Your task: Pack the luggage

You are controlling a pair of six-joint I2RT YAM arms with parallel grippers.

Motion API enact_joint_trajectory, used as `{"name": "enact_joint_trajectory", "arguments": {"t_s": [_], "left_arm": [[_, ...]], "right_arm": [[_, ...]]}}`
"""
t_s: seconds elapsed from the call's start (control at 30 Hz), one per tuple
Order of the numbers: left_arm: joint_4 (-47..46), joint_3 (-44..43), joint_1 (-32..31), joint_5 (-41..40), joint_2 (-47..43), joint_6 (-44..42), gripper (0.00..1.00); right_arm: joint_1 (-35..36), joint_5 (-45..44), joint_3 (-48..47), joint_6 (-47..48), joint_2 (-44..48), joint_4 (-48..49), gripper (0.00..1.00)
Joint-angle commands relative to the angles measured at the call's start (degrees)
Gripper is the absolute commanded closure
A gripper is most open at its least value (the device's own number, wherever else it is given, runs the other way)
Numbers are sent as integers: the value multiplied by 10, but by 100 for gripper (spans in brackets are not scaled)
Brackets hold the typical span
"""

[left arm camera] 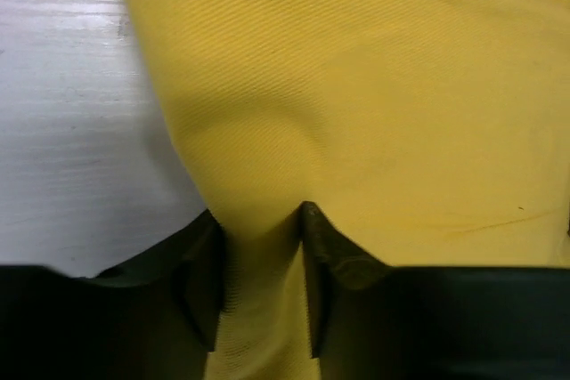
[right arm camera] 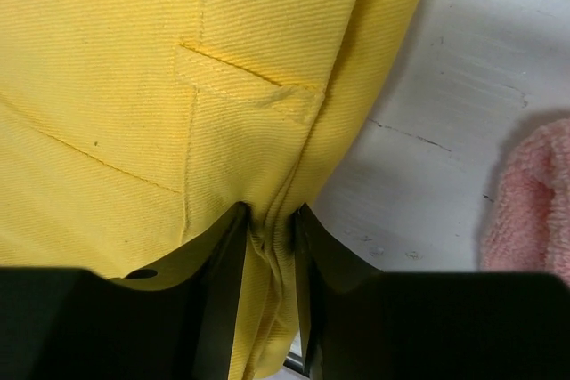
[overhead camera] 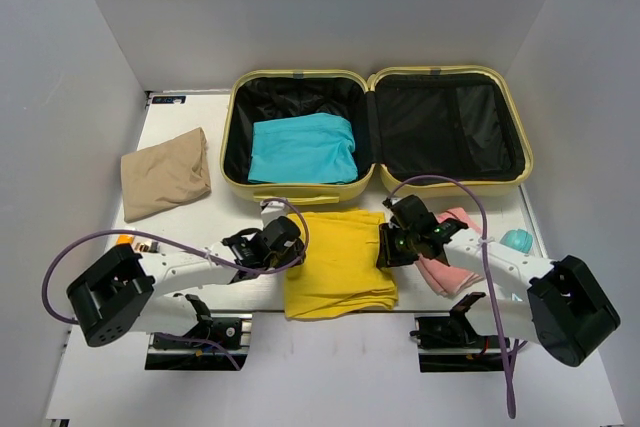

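We can read no text, brand, number or sign anywhere in these views. A small dark sticker (overhead camera: 168, 100) sits at the far corner of the table (overhead camera: 185, 232), well beyond the jaws of the left gripper (overhead camera: 297, 248) and off to their left. Its print is too small for us to make out. The yellow cloth (left arm camera: 356, 113), caught in those jaws and in the jaws of the right gripper (overhead camera: 385, 247), shows us only weave and stitching.
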State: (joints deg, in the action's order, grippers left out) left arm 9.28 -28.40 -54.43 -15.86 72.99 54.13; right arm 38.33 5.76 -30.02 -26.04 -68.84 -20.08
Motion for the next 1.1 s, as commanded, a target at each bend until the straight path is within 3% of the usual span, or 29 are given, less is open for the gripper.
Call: {"name": "enact_joint_trajectory", "arguments": {"t_s": [0.0,0.2,0.23,0.37,0.47,0.57,0.6,0.7,0.83,1.07], "left_arm": [[4,10,-6,60,0,7,62],[20,-14,-14,57,-58,-35,89],[19,-20,-19,60,-61,-72,100],[87,-103,-48,45,-58,-138,100],[137,-175,-72,29,-52,-190,100],[191,-250,-93,9,-33,-249,100],[200,-293,-94,6,-26,-272,100],[247,-355,-110,-8,0,-314,100],[294,-458,-119,-53,34,-350,100],[295,-576,-82,-88,98,-429,100]], "right_arm": [[14,-45,43,-8,-24,17,68],[16,-55,58,-15,-2,16,71],[16,-55,60,-15,3,21,71],[18,-51,57,-2,18,25,71],[15,-50,48,13,48,14,61],[13,-72,28,17,102,-7,41],[13,-81,23,17,121,-13,25],[11,-143,7,11,163,-53,11],[12,-267,-14,-21,218,-108,11],[10,-373,-32,-30,300,-139,9]]}}
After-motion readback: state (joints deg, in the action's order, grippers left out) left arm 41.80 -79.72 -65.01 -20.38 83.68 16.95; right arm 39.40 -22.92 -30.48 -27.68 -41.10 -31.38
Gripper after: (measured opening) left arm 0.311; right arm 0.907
